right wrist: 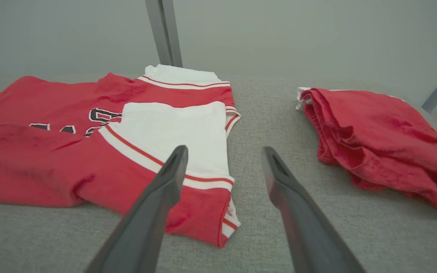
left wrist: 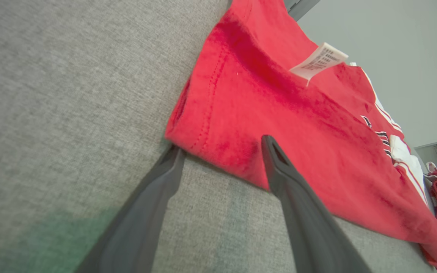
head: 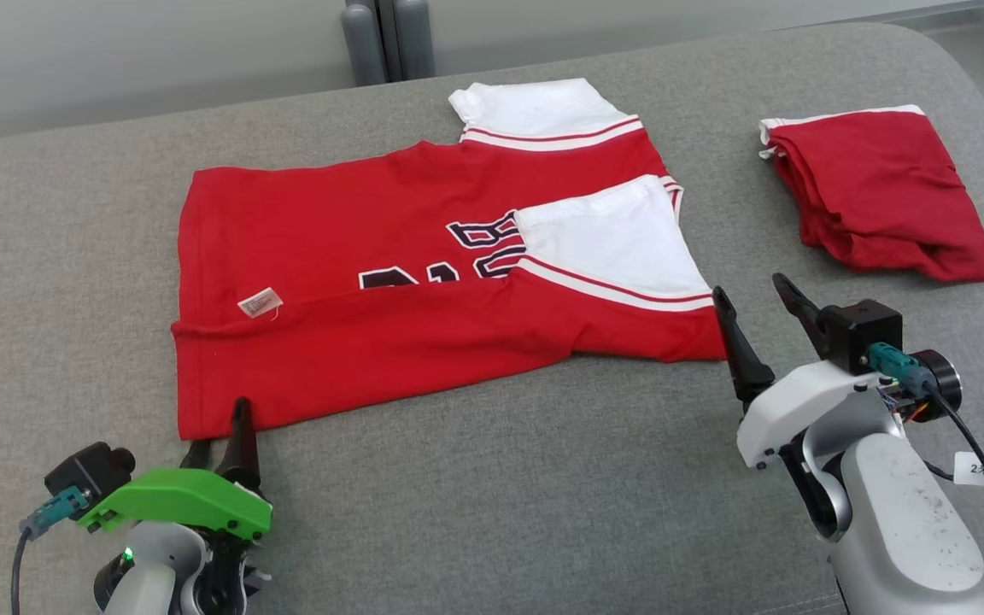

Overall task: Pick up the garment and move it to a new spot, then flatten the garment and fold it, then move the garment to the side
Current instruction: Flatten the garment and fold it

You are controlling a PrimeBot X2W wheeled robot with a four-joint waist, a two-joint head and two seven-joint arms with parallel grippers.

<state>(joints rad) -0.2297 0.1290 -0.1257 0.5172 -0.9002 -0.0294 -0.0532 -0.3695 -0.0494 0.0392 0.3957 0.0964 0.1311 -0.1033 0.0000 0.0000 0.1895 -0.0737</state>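
Your left gripper (head: 220, 427) stands with its two dark fingers apart, holding nothing. Its tips bracket the near left corner of the red short-sleeved jersey with white sleeves and dark lettering (head: 355, 256), one tip just over the hem and one off it. That jersey lies mid-worktop on the grey fabric-covered worktop (head: 500, 478), its long axis running left to right: hem toward your left arm, sleeves toward your right. The near long edge looks already turned over (a small white care label (head: 260, 302) faces up there). Your right gripper (head: 748, 288) is likewise spread and empty, just beside the near right corner, so each arm has its own corner closest. By count: one spread jersey, two white sleeves, one label, two grippers, and one folded red cloth bundle (head: 885, 196) lying well apart on the right.
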